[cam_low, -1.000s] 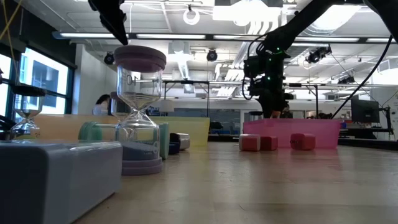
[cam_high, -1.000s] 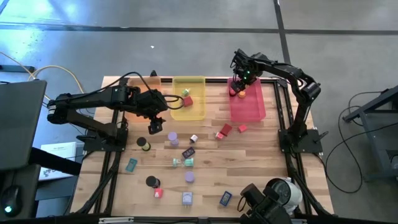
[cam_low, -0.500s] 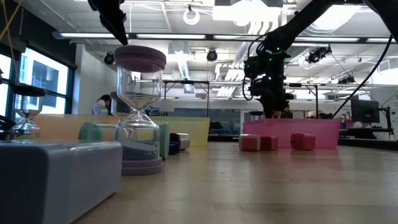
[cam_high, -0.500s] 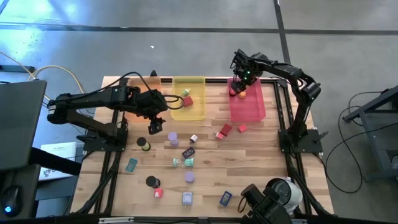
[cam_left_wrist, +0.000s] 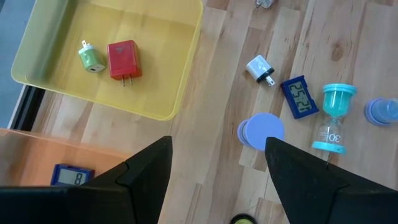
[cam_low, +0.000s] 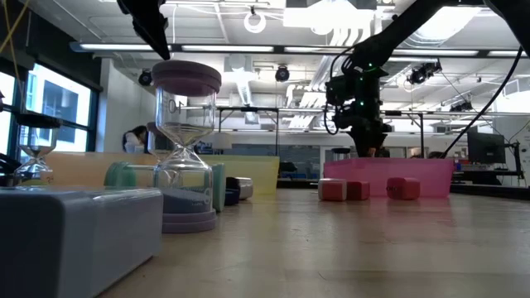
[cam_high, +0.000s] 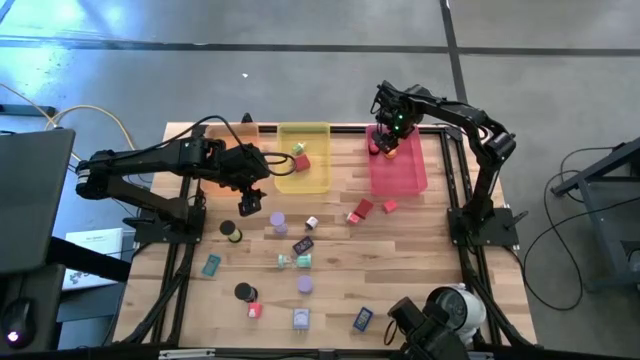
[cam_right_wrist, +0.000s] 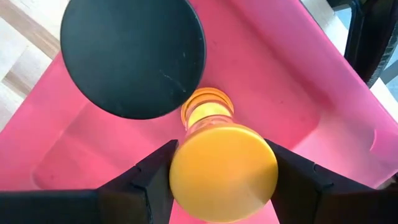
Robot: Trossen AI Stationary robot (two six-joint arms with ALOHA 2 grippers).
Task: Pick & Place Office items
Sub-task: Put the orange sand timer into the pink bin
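Two arms at work here, and the right gripper is the busy one: we see it hanging over the far end of the pink tray, with its fingers clamped on either side of an orange-capped hourglass, which sits right between the jaws above the tray's pink floor. Just beside that, the right wrist view also gives us a big black disc, though we can't tell whether it's lying in the tray or standing on something. Over on the other side, the left gripper hovers above the bare wood near the front corner of the yellow tray, fingers spread apart and nothing between them. From its wrist camera we get a nice look into the yellow tray, where a red plug-in charger and a small green one lie side by side, and into the orange tray, which has a small blue clock in it. Plenty of office items are scattered on the table between the arms: a lavender disc, a white charger, a dark blue digital clock, a teal hourglass lying down, plus two red cubes just off the pink tray's near end.
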